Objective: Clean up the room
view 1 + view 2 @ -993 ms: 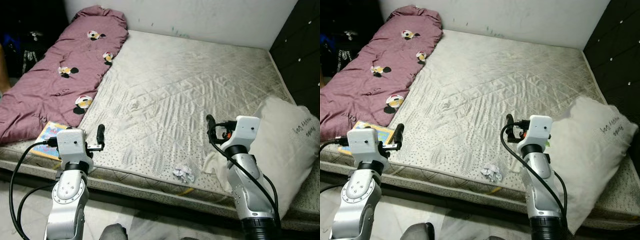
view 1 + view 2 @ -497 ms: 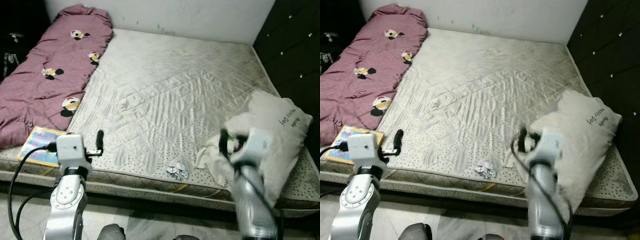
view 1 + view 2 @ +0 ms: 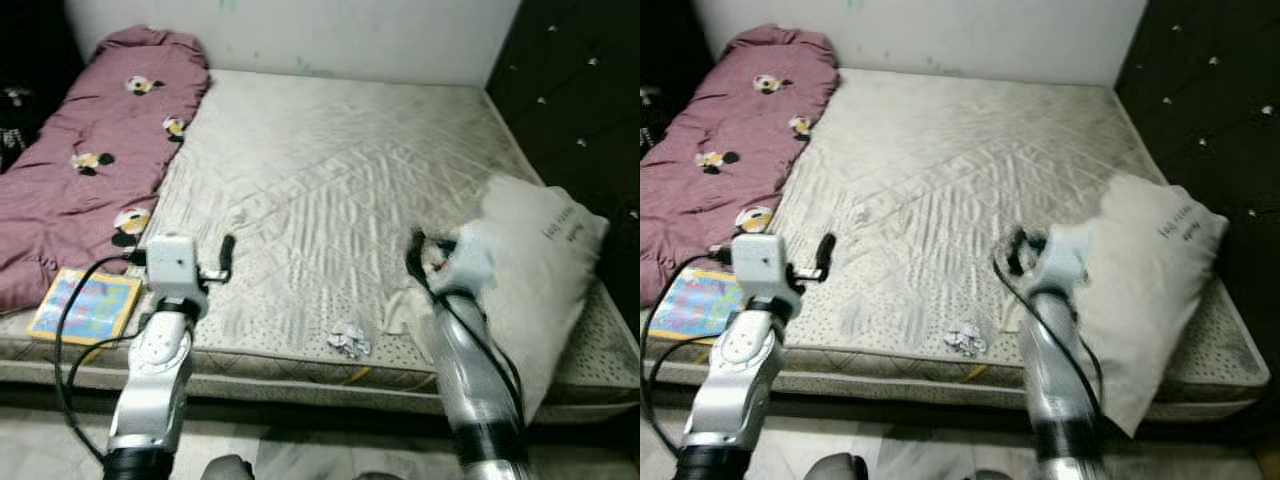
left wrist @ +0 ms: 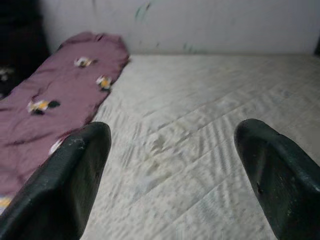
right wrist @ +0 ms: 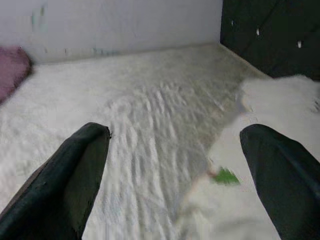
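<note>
A bare quilted mattress [image 3: 330, 160] lies before me. Small crumpled white paper scraps [image 3: 349, 341] sit near its front edge, between my two arms. A colourful book [image 3: 85, 306] lies at the front left corner. My left gripper [image 3: 226, 254] hovers open over the front left of the mattress, right of the book, with nothing between its fingers [image 4: 75, 170]. My right gripper [image 3: 415, 256], blurred, is open beside the near corner of a white pillow [image 3: 535, 250]. A small green print is on the pillow, near its edge.
A maroon blanket [image 3: 90, 160] with cartoon prints covers the left side of the bed. A dark tufted panel [image 3: 570, 90] stands along the right, and a pale wall [image 3: 300, 30] behind. Light floor [image 3: 320, 455] runs below the bed's front edge.
The whole view has swung to the right, so the camera moved. My left gripper has shifted away from the book toward the mattress middle. My right gripper stays by the pillow corner.
</note>
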Available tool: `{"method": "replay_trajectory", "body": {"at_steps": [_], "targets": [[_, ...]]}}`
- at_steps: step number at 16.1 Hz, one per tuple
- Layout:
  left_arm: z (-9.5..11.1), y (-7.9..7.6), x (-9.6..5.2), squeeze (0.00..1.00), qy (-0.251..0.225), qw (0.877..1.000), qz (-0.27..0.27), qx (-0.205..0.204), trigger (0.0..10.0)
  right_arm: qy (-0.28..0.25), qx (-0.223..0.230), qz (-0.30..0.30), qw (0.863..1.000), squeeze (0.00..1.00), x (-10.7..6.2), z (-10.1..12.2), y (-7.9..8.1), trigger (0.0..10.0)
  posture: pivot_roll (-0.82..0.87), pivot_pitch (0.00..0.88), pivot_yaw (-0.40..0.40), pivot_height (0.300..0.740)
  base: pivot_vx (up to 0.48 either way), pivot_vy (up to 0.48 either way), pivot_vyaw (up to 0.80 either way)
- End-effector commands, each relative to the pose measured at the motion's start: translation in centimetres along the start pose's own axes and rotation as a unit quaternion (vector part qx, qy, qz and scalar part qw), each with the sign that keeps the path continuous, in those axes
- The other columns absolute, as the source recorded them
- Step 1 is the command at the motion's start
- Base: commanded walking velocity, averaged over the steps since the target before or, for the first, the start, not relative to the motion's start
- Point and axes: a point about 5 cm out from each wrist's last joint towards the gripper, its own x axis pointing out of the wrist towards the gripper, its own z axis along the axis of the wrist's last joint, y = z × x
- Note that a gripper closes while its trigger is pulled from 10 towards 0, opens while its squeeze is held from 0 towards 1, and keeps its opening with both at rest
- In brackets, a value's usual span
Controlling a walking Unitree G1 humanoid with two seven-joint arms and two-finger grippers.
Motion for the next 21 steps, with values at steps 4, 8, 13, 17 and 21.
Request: {"method": "replay_trajectory", "body": {"at_steps": [4, 8, 13, 17, 21], "targets": [[-0.4, 1.0, -0.8, 0.0, 0.002, 1.0, 0.006, 0.004, 10.0, -0.019, -0.02, -0.003, 1.0, 0.0, -1.4, 1.1, -1.8, 10.0, -0.03, 0.0, -0.063, 0.74, 0.0, 0.0, -0.57], [-0.1, 1.1, -1.0, 0.0, -0.006, 1.0, 0.009, 0.008, 10.0, -0.011, -0.036, 0.011, 0.999, 0.0, -2.1, 1.6, -2.8, 10.0, -0.03, 0.035, -0.082, 0.74, 0.0, 0.0, -0.4], [-0.7, 1.1, -1.9, 0.0, 0.004, 1.0, 0.011, 0.007, 10.0, -0.003, -0.03, 0.028, 0.999, 0.0, -2.8, 1.7, -2.5, 10.0, -0.04, 0.048, -0.075, 0.74, 0.0, 0.0, 0.0], [-0.1, 1.0, -1.6, 0.0, -0.005, 1.0, 0.014, 0.003, 10.0, 0.0, -0.023, 0.046, 0.999, 0.0, -2.7, 1.8, -2.1, 10.0, -0.03, 0.054, -0.084, 0.716, 0.0, 0.0, 0.0], [0.0, 0.8, -1.8, 0.0, -0.009, 1.0, 0.018, -0.003, 10.0, 0.003, -0.021, 0.053, 0.998, 0.0, -2.7, 1.7, -1.9, 10.0, -0.03, 0.056, -0.086, 0.671, 0.0, 0.0, 0.0]]}}
